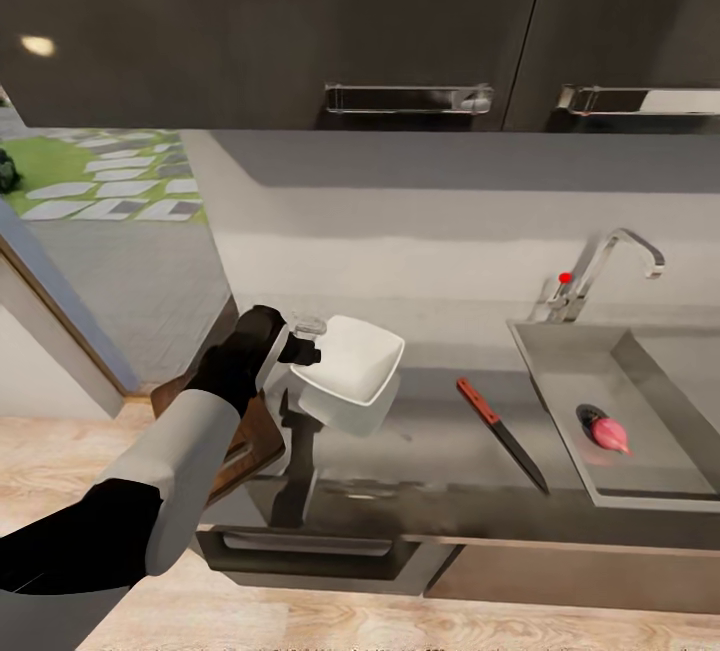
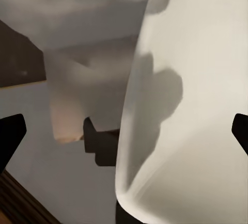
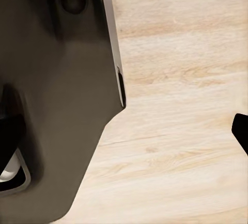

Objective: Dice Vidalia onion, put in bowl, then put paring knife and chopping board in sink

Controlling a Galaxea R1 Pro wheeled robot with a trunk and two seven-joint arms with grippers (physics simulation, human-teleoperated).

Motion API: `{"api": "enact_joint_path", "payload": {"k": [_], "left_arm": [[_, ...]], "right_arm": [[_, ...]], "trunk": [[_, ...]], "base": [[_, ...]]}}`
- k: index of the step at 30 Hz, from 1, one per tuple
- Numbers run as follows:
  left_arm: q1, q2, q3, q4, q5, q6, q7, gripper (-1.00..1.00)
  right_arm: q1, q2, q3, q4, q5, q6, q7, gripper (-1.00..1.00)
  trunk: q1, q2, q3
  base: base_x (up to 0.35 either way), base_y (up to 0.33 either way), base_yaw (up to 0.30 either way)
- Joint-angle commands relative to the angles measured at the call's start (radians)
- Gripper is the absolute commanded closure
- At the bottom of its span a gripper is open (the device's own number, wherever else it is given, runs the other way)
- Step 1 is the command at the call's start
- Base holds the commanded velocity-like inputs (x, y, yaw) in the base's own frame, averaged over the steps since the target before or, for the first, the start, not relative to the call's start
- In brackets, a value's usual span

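The white bowl (image 1: 352, 359) is on the grey countertop (image 1: 430, 451), and its rim (image 2: 132, 131) runs between the fingers of my left gripper (image 1: 305, 343), which is open around its left edge. The dark-brown chopping board (image 1: 252, 446) lies under my left forearm at the counter's left end. The red-handled paring knife (image 1: 500, 419) lies between the bowl and the sink (image 1: 560, 361). The pinkish Vidalia onion (image 1: 610, 434) rests in the basin beside the drain hole. In the right wrist view, one dark fingertip (image 3: 241, 131) stands at the frame's edge over the wooden floor (image 3: 175, 131).
A chrome tap (image 1: 605, 266) with a red knob stands behind the sink. Dark wall cabinets (image 1: 400, 21) with metal handles hang overhead. The counter ends at the left by a doorway (image 1: 100, 181) onto paving. A dark part of my body (image 3: 57, 90) is beside the right wrist.
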Motion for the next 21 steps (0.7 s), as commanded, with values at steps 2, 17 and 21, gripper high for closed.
{"api": "enact_joint_path", "payload": {"k": [2,17,21], "left_arm": [[-0.001,0.0,-0.002,0.0,-0.008,0.004,-0.004,-1.0],[-0.001,0.0,-0.004,0.008,-0.008,0.003,-0.004,-1.0],[0.0,0.0,-0.004,0.009,-0.009,0.003,-0.004,-1.0]], "right_arm": [[-0.001,0.0,-0.003,0.001,-0.003,-0.004,0.001,-1.0],[-0.001,0.002,-0.003,0.001,-0.003,-0.004,0.001,-1.0],[-0.001,0.002,-0.003,0.001,-0.003,-0.004,0.001,-1.0]], "trunk": [[0.0,-0.002,-0.005],[0.0,-0.002,-0.029],[0.0,-0.002,-0.036]], "base": [[0.0,0.0,0.0],[0.0,0.0,0.0],[0.0,0.0,0.0]]}}
